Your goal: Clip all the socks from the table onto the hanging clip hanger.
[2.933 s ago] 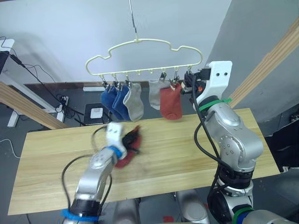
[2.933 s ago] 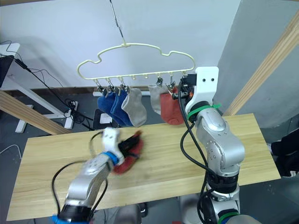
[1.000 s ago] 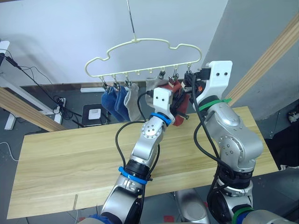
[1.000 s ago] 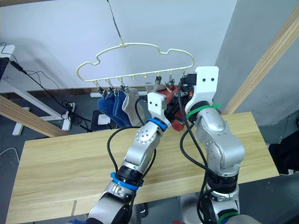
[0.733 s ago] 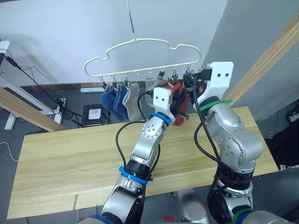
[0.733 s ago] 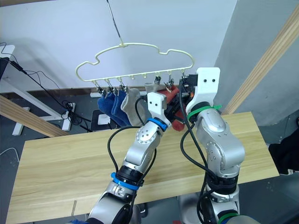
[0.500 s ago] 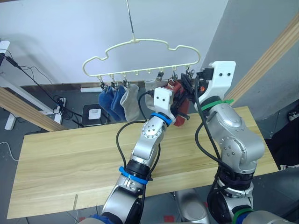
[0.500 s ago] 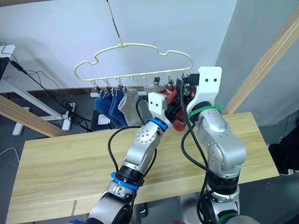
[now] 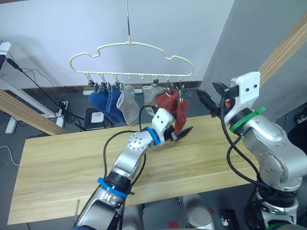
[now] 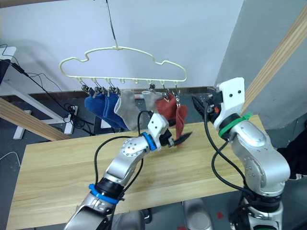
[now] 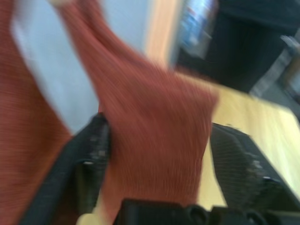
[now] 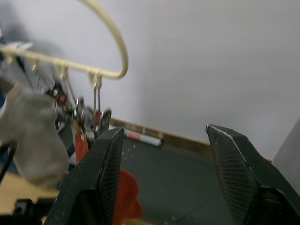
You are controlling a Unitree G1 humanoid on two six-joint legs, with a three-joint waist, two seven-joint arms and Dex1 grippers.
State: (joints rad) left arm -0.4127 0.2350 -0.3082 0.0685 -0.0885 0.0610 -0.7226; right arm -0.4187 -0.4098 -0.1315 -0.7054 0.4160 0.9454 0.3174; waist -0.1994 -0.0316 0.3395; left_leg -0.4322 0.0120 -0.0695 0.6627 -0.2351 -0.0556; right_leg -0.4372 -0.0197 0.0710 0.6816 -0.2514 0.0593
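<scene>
Left gripper [image 9: 184, 131] jaws apart, rust-red sock [image 9: 181, 115] hanging loose between them, likely just let go so clip bears it. Right gripper [image 9: 207, 98] jaws apart, empty, just right of clip hanger [image 9: 129, 45], clear of last clip. Six socks on hanger: two blue socks [image 9: 103, 100] left, two grey socks [image 9: 128, 103] middle, other rust-red sock [image 9: 165, 101] right. Worktop [image 9: 57, 158] below, bare of socks. Clipping appears complete.

Six socks [image 9: 129, 101] clipped along cream clip hanger [image 9: 128, 58]: blue, grey, rust-red; table [image 9: 62, 158] bare wood.
</scene>
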